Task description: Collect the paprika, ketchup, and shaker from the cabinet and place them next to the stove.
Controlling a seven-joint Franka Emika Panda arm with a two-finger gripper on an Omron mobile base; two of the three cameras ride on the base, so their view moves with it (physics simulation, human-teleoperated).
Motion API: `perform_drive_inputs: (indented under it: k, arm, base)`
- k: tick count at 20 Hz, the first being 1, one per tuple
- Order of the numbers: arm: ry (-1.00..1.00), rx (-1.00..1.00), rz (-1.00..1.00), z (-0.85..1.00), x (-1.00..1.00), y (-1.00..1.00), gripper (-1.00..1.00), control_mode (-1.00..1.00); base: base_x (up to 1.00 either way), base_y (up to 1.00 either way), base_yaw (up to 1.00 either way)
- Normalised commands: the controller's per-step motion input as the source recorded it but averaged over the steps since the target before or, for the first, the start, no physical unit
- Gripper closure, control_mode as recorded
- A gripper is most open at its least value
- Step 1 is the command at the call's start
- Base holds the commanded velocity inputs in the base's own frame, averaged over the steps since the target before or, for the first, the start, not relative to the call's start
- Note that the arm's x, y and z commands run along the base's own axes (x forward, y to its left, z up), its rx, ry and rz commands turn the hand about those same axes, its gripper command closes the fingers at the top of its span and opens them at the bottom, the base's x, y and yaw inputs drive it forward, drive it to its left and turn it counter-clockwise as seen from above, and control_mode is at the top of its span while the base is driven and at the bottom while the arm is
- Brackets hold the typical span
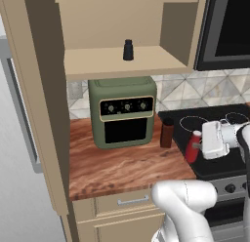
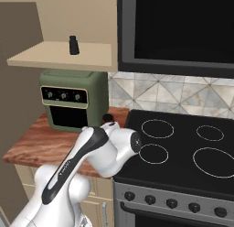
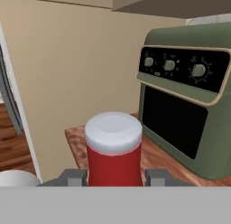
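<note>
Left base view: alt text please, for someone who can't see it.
The gripper is shut on the ketchup, holding it over the left edge of the stove, with the paprika standing on the counter beside it. The shaker sits on the cabinet shelf above the green toaster oven.

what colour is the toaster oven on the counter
Olive green with a black door and control panel: the toaster oven, clearest in the left base view.

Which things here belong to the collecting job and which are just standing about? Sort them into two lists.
Job:
shaker, on the cabinet shelf
paprika, on the counter beside the stove
ketchup, held in the shut gripper

Standing about:
toaster oven
drawer
</note>
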Motion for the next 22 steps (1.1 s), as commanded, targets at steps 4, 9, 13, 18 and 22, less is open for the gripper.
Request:
perform_drive_inputs:
  k: [4,9,13,18,22]
  arm:
    - [0.00,0.00,0.00,-0.26,0.12,0.00,1.00,-1.00]
    - [0.00,0.00,0.00,-0.16,0.24,0.00,1.00,-1.00]
    - [0.00,0.00,0.00,-0.14,0.31,0.00,1.00,-1.00]
    - [0.00,0.00,0.00,-0.19,0.25,0.00,1.00,-1.00]
    - [0.00,0.00,0.00,-0.25,0.20,-0.02,1.00,-1.00]
  base:
    - [0.00,0.00,0.00]
    - [0.00,0.00,0.00]
    - [0.00,0.00,0.00]
    - [0.00,0.00,0.00]
    - [0.00,0.00,0.00]
